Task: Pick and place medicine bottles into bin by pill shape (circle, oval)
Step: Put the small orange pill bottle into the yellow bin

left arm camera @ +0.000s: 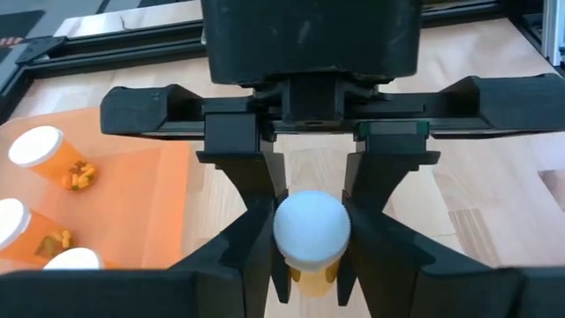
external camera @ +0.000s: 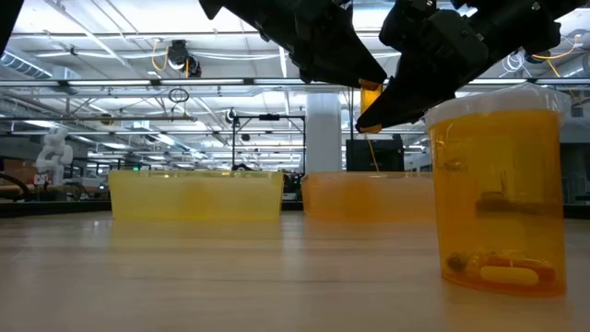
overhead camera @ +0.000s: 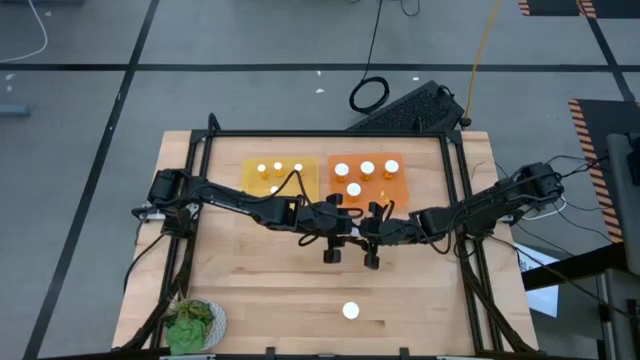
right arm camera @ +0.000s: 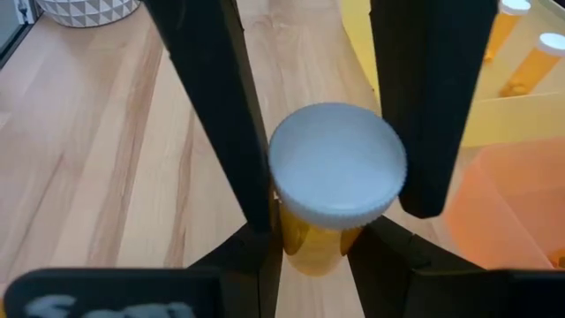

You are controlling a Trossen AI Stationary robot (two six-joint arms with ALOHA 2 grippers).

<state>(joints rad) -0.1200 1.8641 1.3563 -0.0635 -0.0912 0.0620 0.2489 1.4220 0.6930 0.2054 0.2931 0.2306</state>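
Observation:
A small amber medicine bottle (left arm camera: 311, 231) with a round white cap (right arm camera: 337, 172) hangs upright in the air over the table's middle. My left gripper (left arm camera: 309, 276) and my right gripper (right arm camera: 316, 252) face each other, and both are shut on it. In the low view the bottle (external camera: 371, 95) shows between the two grippers, above the bins. Another medicine bottle (overhead camera: 350, 311) stands on its base near the table's front edge. It is close to the low camera (external camera: 498, 194) and has oval pills at its bottom. My left gripper pinches the bottle's white cap between its two fingers. The fingers come from the table's left, slanting down. The bottle is upright and lifted clear of the table. My right gripper pinches the amber body (right arm camera: 305, 240) below the cap between its two fingers. It comes from the table's right, slanting down, opposite the left gripper. My left gripper's fingers (right arm camera: 221, 132) stand at either side of the cap.
A yellow bin (overhead camera: 250, 172) and an orange bin (overhead camera: 403, 185) stand side by side at the far middle, each holding several bottles. A green leafy plant in a white bowl (overhead camera: 195, 322) sits at the near left corner. Bare wood lies between the bins and the front bottle.

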